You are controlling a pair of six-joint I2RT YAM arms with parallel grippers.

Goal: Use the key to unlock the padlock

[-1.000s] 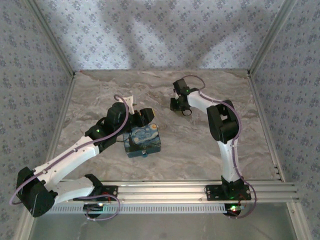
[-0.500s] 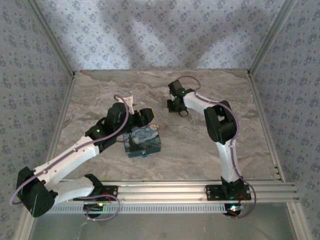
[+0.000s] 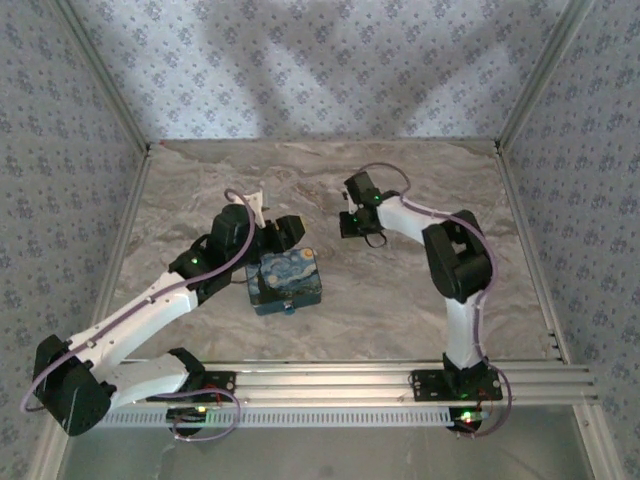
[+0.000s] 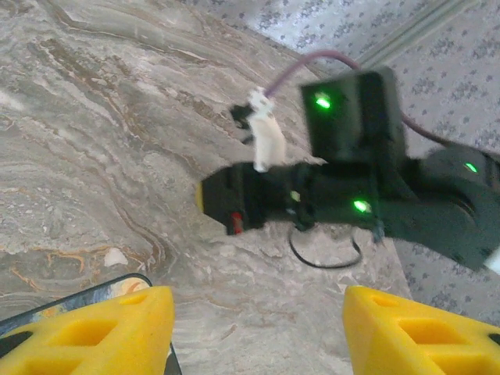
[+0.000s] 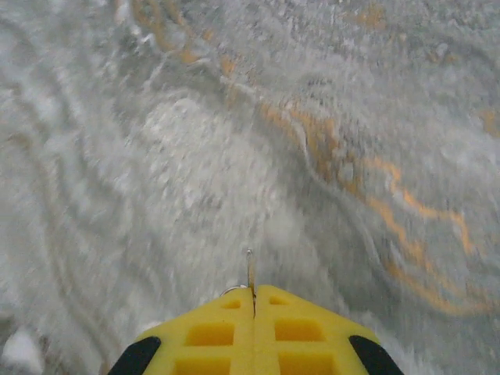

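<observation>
**A:** So, where is the padlock (image 3: 288, 309) sitting?

**B:** Seen from above, a tiny blue-grey nub is poking out at the near edge of the painted box (image 3: 285, 278). I'm taking that for the lock, though it's too small to be sure.

**A:** And the claws?

**B:** The right gripper (image 5: 254, 301) is clenching flat on a thin metal sliver, which I'm reading as the key (image 5: 250, 269). A dark wire ring (image 4: 324, 256) is hanging or lying just below it; I can't tell which. The left gripper (image 4: 254, 312) is hovering released and empty over the box's far corner.

**A:** How is the lock going to handle?

**B:** I'm expecting it to be rigid, light and slick, swinging away as soon as the key is pushing on it. I'd be pinching its body across the flat sides with the left fingers (image 4: 117, 332), leaving the keyhole end free. The key is being gripped across its flat faces, so I'm judging it unlikely to twist.
</observation>
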